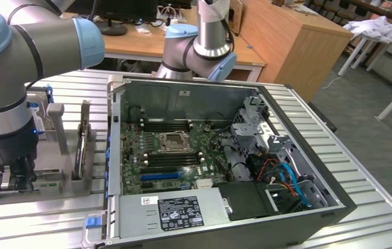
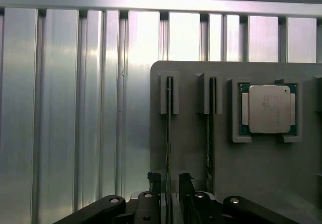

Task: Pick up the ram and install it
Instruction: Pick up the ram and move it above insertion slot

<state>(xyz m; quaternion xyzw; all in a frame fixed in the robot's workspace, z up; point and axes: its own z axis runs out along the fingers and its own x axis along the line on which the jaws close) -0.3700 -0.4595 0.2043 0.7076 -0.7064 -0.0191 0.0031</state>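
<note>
**Gripper [image 2: 169, 181] pinching ram [image 2: 169, 113] in holder [image 2: 191, 133]**

Jaws stood narrow, closed on the ram, upright on edge in its holder slot beside a 2nd stick [image 2: 211, 113]. Doing it well meant a centred grip and a pull straight along the slot, without tilt.

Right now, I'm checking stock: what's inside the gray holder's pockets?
In the gray holder a ram stick and a second stick stand on edge; a silver processor lies flat. The sticks' faces are hidden.

Silver-grey tubular arm [image 1: 5, 111] with pale blue joint caps [image 1: 88, 33]; black end effector [image 2: 170, 179] bearing silver screw heads [image 2: 114, 200].
</note>
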